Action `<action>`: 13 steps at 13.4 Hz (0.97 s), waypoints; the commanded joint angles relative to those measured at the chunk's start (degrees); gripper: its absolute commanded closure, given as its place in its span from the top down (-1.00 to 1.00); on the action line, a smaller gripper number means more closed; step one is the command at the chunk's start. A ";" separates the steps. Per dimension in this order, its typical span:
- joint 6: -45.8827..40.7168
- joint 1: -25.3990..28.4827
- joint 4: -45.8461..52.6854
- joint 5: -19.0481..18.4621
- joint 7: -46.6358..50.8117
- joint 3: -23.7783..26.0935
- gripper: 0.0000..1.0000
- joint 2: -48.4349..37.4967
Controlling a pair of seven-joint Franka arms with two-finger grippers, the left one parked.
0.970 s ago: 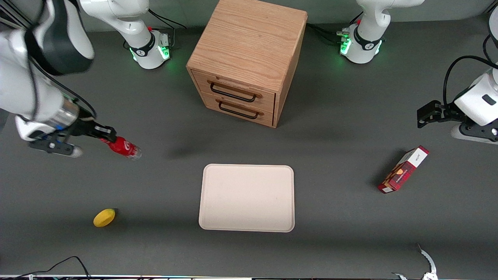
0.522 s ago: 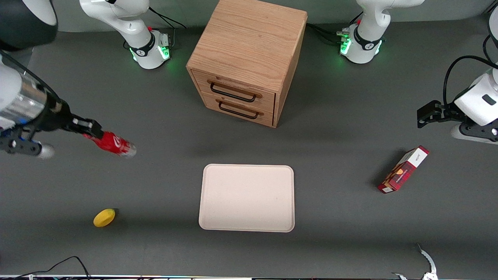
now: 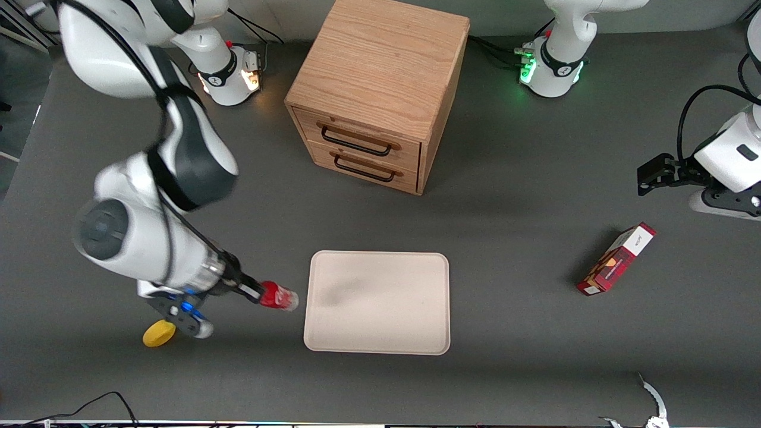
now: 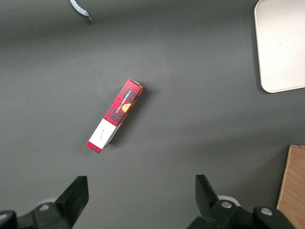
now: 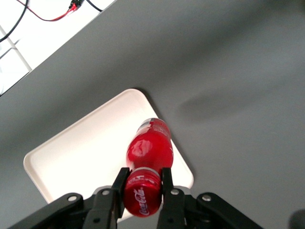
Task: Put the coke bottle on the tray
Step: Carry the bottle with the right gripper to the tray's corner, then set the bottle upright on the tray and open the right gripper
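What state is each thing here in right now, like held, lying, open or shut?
Gripper: shut on the bottle, above the table beside the tray.
Bottle: held by its cap end, off the table, not yet on the tray.
Tray: flat on the table, nothing on it.
Drawers: both shut.
Carton: lying on the table toward the parked arm's end.
Lemon: resting on the table.

The right arm [image 3: 148, 196] is glossy white with dark grey joint bands and a silver wrist ring. Its end effector [image 5: 143, 188] has slim black fingers [image 5: 117, 186] (small screws below).
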 commanded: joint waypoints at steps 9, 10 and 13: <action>8.97 0.86 3.84 -11.66 12.89 6.36 0.83 10.19; 8.45 0.78 3.93 -11.66 12.71 6.45 1.00 9.93; 3.97 -0.54 3.93 -11.92 12.10 8.55 1.00 7.13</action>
